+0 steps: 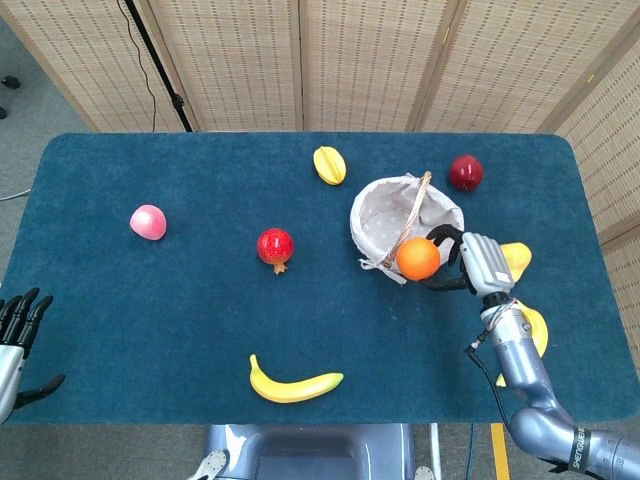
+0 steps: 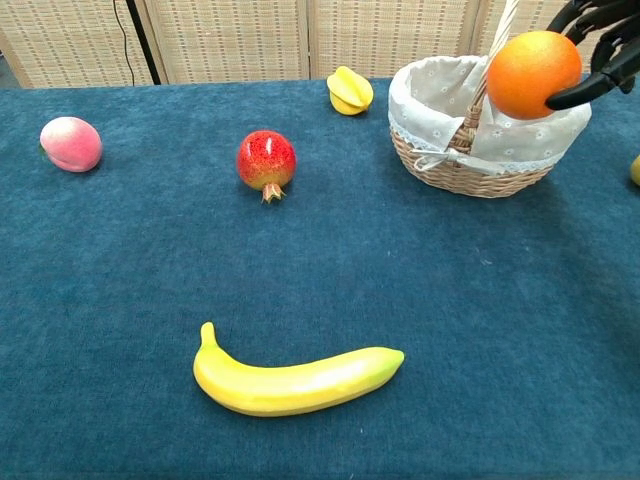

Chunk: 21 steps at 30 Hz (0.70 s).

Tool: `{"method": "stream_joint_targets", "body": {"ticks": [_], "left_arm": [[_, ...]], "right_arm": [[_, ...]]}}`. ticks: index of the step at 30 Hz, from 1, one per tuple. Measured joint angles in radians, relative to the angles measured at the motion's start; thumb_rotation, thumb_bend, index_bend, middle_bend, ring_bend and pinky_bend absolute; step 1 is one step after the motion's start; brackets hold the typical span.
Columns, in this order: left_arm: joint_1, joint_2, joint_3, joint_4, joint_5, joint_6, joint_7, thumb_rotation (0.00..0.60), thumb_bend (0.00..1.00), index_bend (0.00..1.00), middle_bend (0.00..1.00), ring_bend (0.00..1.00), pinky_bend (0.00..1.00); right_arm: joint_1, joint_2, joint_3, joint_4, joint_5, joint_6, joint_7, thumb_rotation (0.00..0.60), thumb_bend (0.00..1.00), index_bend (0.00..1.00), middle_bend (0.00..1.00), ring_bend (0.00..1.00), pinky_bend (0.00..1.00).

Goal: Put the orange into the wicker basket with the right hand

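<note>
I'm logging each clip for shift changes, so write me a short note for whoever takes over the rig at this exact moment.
Right hand: holds the orange in its fingers, lifted at the wicker basket's near rim.
Left hand: open, idle at the table's left edge.
Done: orange picked up and brought to the basket.
Left: move it over the cloth lining, clear of the handle, then release.

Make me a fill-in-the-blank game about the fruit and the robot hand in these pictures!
1. The right hand holds the ____.
2. The round fruit is lifted near the rim of the wicker ____.
3. The long yellow fruit lying alone at the front of the table is a ____.
4. The basket has a cloth lining, and the inside that shows holds ____ fruit.

Missing words: orange; basket; banana; no
</note>
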Motion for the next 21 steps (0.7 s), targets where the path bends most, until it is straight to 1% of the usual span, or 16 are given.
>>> {"method": "stream_joint_targets", "body": {"ticks": [8, 15, 16, 18, 21], "left_arm": [[0.002, 0.003, 0.002, -0.003, 0.001, 0.004, -0.005, 0.600, 0.00, 0.00, 0.00, 0.00, 0.00], [0.001, 0.002, 0.002, -0.001, 0.000, 0.001, -0.003, 0.600, 0.00, 0.00, 0.00, 0.00, 0.00], [0.000, 0.002, 0.002, -0.001, -0.001, 0.000, -0.003, 0.600, 0.00, 0.00, 0.00, 0.00, 0.00], [-0.002, 0.001, 0.002, 0.000, -0.004, -0.004, -0.002, 0.600, 0.00, 0.00, 0.00, 0.00, 0.00], [-0.004, 0.000, 0.002, 0.000, -0.007, -0.009, -0.001, 0.600, 0.00, 0.00, 0.00, 0.00, 0.00]], "right_arm": [[0.084, -0.005, 0.033, 0.107, 0.066, -0.102, 0.040, 0.600, 0.11, 0.72, 0.57, 0.61, 0.64], [0.140, -0.024, 0.035, 0.231, 0.087, -0.189, 0.091, 0.600, 0.11, 0.71, 0.57, 0.60, 0.64], [0.145, -0.026, 0.033, 0.242, 0.084, -0.195, 0.099, 0.600, 0.11, 0.70, 0.56, 0.59, 0.63], [0.152, -0.032, 0.025, 0.259, 0.077, -0.203, 0.115, 0.600, 0.11, 0.64, 0.51, 0.53, 0.59], [0.152, -0.035, 0.014, 0.265, 0.060, -0.202, 0.127, 0.600, 0.10, 0.49, 0.35, 0.39, 0.46]]}}
